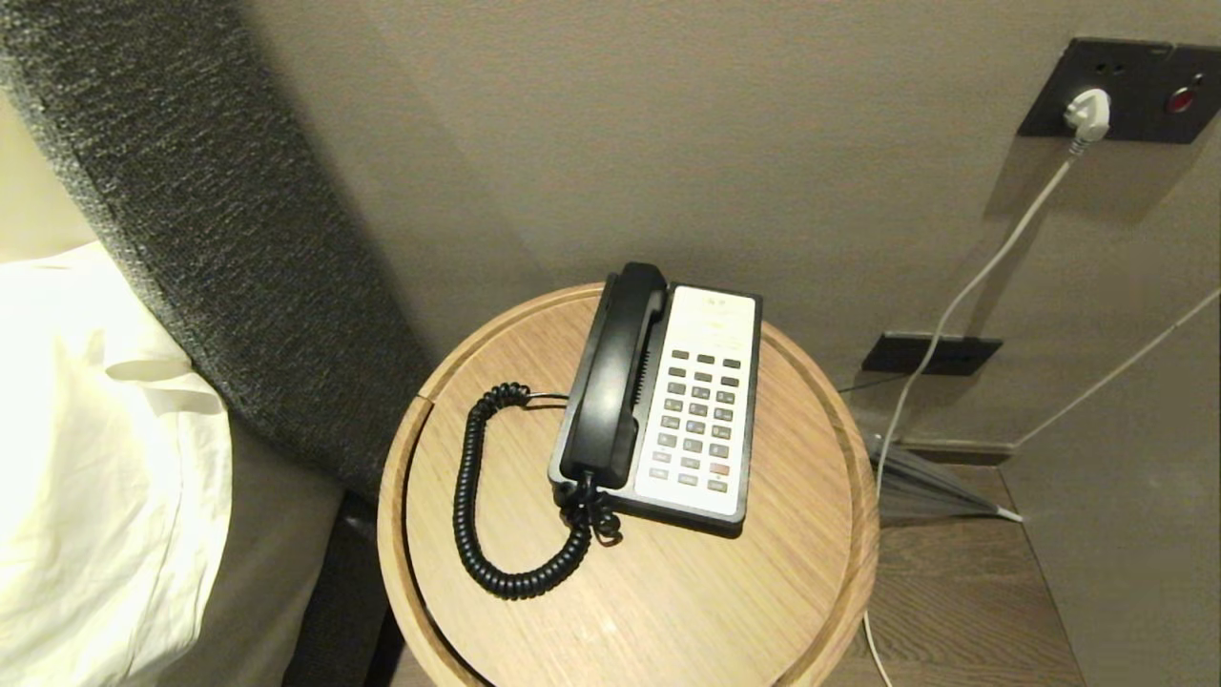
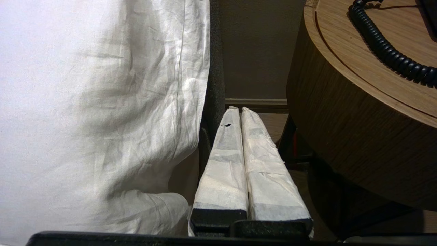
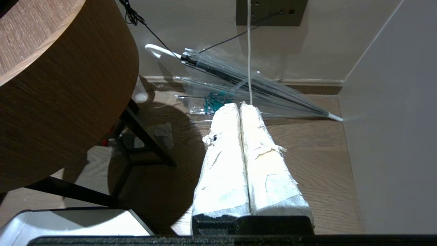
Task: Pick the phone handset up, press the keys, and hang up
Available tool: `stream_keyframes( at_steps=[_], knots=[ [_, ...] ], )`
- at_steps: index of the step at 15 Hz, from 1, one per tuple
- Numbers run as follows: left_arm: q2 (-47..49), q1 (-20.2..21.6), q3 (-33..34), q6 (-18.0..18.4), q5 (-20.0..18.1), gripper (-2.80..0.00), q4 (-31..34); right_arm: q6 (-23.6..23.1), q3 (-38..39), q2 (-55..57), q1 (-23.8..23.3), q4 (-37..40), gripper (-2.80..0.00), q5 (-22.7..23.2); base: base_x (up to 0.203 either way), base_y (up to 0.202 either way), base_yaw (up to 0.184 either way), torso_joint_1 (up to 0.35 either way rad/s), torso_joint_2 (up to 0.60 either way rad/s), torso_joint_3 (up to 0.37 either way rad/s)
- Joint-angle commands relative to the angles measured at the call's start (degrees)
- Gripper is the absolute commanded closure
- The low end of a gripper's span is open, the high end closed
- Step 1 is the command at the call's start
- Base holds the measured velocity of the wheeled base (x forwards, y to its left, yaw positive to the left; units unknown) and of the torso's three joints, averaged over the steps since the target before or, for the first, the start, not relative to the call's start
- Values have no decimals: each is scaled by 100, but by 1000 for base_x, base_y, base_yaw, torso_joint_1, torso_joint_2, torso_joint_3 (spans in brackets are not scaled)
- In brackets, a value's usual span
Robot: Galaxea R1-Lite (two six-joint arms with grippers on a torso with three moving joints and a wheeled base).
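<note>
The left pincer (image 2: 240, 111), its white-wrapped fingers (image 2: 223, 164) pressed together and holding nothing, hung low between the white bed linen (image 2: 102, 102) and the round wooden table (image 2: 358, 136). The right pincer (image 3: 239, 106) was likewise closed and empty, low beside the table's other flank, above the wood floor (image 3: 314, 160) where a clear folded umbrella (image 3: 245, 82) lay against the wall. Up on the table, the long glossy black phone handset (image 1: 615, 377) rested in its cradle on the left side of the black-and-white phone base (image 1: 701, 401), its black coiled cord (image 1: 477, 496) looping across the tabletop.
</note>
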Motion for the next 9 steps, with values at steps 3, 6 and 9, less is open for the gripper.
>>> stream_keyframes(
  at_steps=[3,6,9],
  knots=[
    [7,0,229,-3,-2,0,-6,84,0,11,0,-5,0,-13,0,0,0,0,0,0],
    [7,0,229,-3,-2,0,-6,85,0,10,0,-6,0,-15,0,0,0,0,0,0],
    [7,0,229,-3,6,0,-6,92,0,10,0,-6,0,-15,0,0,0,0,0,0]
  ],
)
